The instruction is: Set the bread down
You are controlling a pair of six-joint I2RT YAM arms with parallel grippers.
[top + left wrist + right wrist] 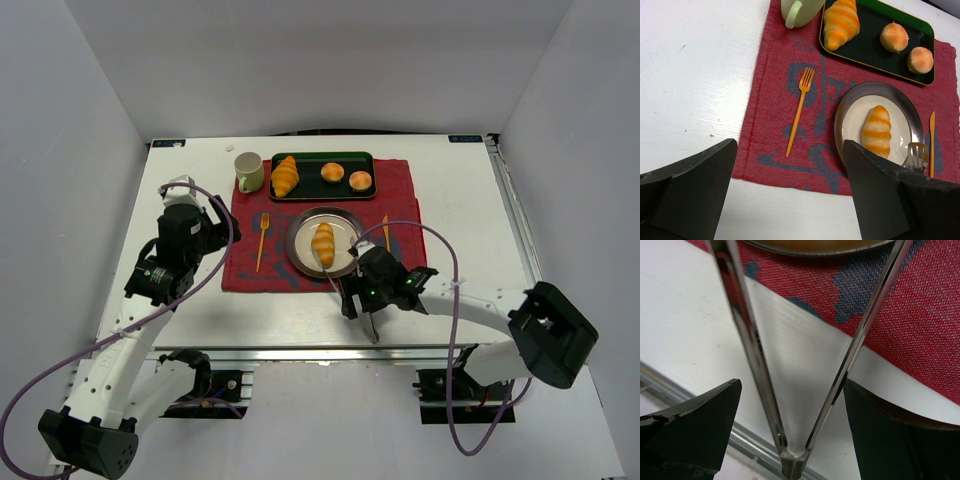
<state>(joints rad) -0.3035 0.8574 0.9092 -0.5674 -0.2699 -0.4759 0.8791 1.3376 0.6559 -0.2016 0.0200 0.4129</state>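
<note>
**Placing the bread: bench seen from above and from both wrists.** A smooth white table (460, 190) carries a woven red placemat (400, 185) printed with blue-grey figures. At its far edge lies a glossy black rectangular tray (310, 182) with a thin gold rim. Nearer the arms is a round metal plate (345, 232) with a pale centre.

The left gripper (790, 145) hangs over the table left of the mat, jaws wide and nothing between them. The right gripper (792, 382) sits at the mat's near edge, jaws also spread wide. The polished steel tongs (747, 335) run between them, splayed in a V. Whether the fingers press on the tong arms cannot be told.

The bread (323, 243), slim, ridged and banded golden-orange, lies on the plate, a little left of centre. From the right gripper it lies ahead and to the left, between the tong tips. One tip reaches the plate's near rim, just beside the bread and apart from it. The bread's long axis runs near to far, only slightly off the line of the tongs. The right arm is clearly the nearer, so any retreat should go back along that line.

Smaller items are a wider croissant (285, 176) on the tray, a pale cup (248, 170), an orange plastic fork (262, 243), an orange knife (386, 232) and two round buns (332, 172) (360, 181)
</note>
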